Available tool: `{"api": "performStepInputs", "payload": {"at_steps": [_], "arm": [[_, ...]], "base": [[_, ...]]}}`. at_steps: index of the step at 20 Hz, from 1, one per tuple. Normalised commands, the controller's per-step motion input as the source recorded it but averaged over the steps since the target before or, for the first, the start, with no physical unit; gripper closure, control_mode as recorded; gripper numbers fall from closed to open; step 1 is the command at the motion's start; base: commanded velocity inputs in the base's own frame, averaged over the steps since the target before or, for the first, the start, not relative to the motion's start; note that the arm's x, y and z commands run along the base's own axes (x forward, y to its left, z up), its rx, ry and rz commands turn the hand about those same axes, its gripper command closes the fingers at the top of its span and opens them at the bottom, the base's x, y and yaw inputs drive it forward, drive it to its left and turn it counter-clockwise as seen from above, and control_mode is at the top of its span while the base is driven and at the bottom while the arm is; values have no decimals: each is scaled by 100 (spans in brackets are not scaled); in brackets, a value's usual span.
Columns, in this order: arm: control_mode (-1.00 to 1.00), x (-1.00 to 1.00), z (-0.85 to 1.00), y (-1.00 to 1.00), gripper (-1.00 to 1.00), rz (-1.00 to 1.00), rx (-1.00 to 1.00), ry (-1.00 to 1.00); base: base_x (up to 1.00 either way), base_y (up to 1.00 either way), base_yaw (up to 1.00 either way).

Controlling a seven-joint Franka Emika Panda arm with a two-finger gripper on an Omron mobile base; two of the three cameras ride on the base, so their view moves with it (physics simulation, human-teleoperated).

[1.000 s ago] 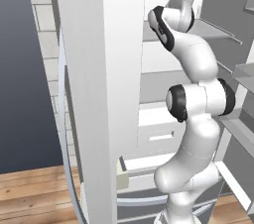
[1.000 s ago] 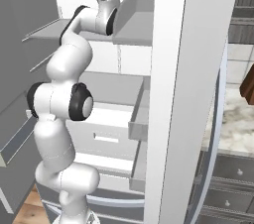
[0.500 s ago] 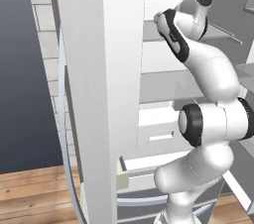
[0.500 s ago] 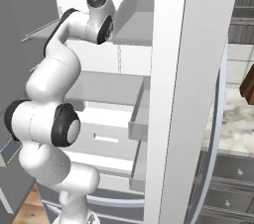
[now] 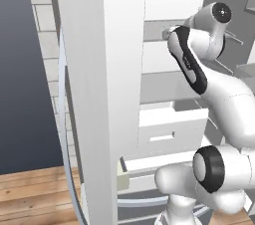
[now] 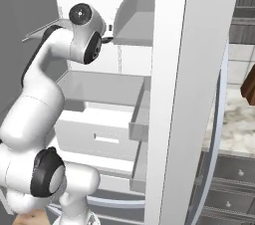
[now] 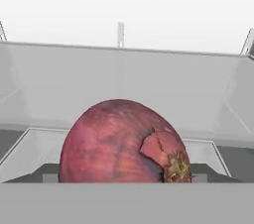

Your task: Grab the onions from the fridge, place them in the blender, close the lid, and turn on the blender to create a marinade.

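White inner walls and light grey shelves of the tall white fridge (image 5: 99, 84) frame the scene, with wood floor at lower left of the left base view and a marble counter with dark grey drawers at far right of the right base view. Compared with one second ago, the white arm's elbow joint has dropped from mid-height to low in both base views, and the forearm now slopes up more steeply toward the upper shelf; the fridge itself has not shifted. The open door edge stands close on one side of the arm, and a pulled-out white drawer (image 6: 99, 134) lies below the forearm. In the hand view, the dark red-purple round onion (image 7: 124, 141) is held in the gripper very close ahead, centred, in front of a grey shelf with a raised back wall (image 7: 124, 79) behind it and low side edges left and right. The gripper's (image 7: 124, 178) fingertips are hidden behind the onion and the lower band; its jaws stand wide around the onion they hold.
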Motion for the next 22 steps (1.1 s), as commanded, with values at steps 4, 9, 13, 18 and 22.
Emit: {"api": "performStepInputs", "payload": {"at_steps": [4, 9, 13, 18, 22], "arm": [[-100, -100, -9, 13, 100, 7, -14, 1], [-100, -100, -33, 24, 100, 9, -9, 4], [-100, -99, -52, 28, 100, 7, -6, 11], [-100, -57, -41, 12, 100, 1, -7, 16], [-100, -8, -14, -20, 100, 0, 0, 12]], "base": [[0, 0, 0], [0, 0, 0], [0, 0, 0], [0, 0, 0], [0, 0, 0]]}}
